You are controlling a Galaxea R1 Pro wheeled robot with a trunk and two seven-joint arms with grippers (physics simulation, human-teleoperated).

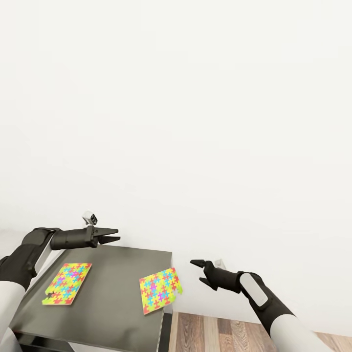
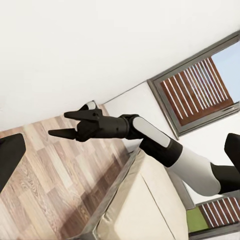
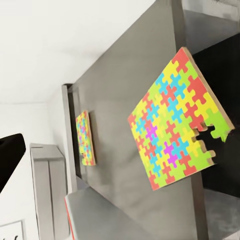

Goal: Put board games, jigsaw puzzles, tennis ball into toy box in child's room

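Table: the dark grey part of the table (image 1: 117, 274) sits low by the white wall (image 1: 195, 122), with its corner pointing at the wood floor (image 1: 220, 332).
Left puzzle: one jigsaw puzzle (image 1: 67, 283) lies flat on the grey top, on the robot's left side. It is a bit longer than it is wide, and its long way runs from the near edge toward the wall. It also shows far off in the right wrist view (image 3: 85, 137).
Right puzzle: the other jigsaw puzzle (image 1: 159, 289) lies at the table's right edge, turned a little. One corner sticks out past the edge over the floor. That corner has a missing bit (image 3: 212, 132).
Left gripper: the left gripper (image 1: 111, 235) hangs over the back of the table, pointing right. Its claw is open and holds nothing.
Right gripper: the right gripper (image 1: 200, 271) (image 2: 70, 124) is in the air just right of the table, pointing left at the right puzzle. Its claw is spread open and empty.
Bed: a cream bed (image 2: 145, 205) shows in the left wrist view.
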